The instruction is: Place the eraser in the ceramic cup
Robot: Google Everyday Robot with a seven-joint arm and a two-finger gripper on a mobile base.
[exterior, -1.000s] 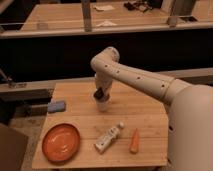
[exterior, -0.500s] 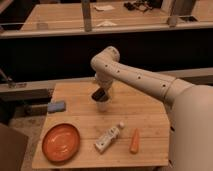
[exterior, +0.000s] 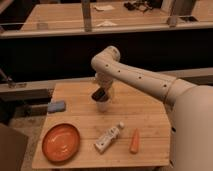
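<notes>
In the middle of the frame, the gripper (exterior: 101,92) is open over the small black eraser (exterior: 98,94), tilted at the rim of the small white ceramic cup (exterior: 103,105) on the wooden table (exterior: 145,115).

Pincer (exterior: 101,91) is open above ceramic cup (exterior: 103,104).

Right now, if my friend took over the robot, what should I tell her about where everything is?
Pincer: low over the ceramic cup, near the middle of the wooden table, with its fingers open.
Eraser: dark block tilted right at the cup's rim, not clearly down inside.
Other things: orange plate at the front left, blue-grey block at the left edge, small bottle and carrot lying at the front.
Done: eraser brought to the cup.
Left: probably drop it fully in, then lift the arm away.
</notes>
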